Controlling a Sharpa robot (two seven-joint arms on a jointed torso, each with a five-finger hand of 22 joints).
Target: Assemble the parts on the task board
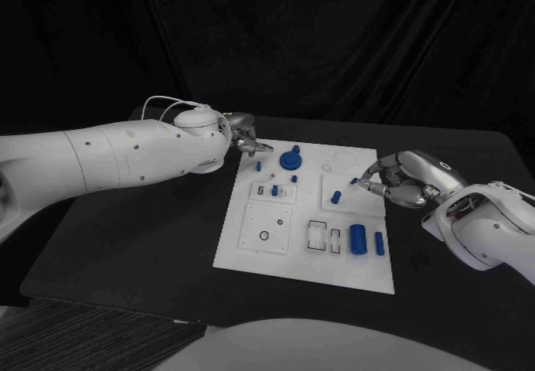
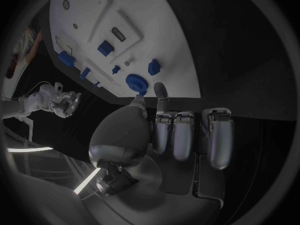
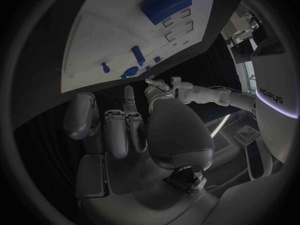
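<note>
Left hand (image 1: 243, 137): at the task board's (image 1: 279, 232) far left corner, fingertips beside the round blue part (image 1: 291, 159); whether it holds anything cannot be told.
Right hand (image 1: 393, 182): at the board's right edge, closed near a small blue part (image 1: 355, 182).
Board: mid-counter (image 1: 134, 247), blue cylinder (image 1: 358, 238) lying near its front right.

The left hand (image 1: 243, 133) covers the white rectangular task board's (image 1: 251, 246) far-left corner; whether the right hand (image 1: 393, 179) pinches anything is unclear.
</note>
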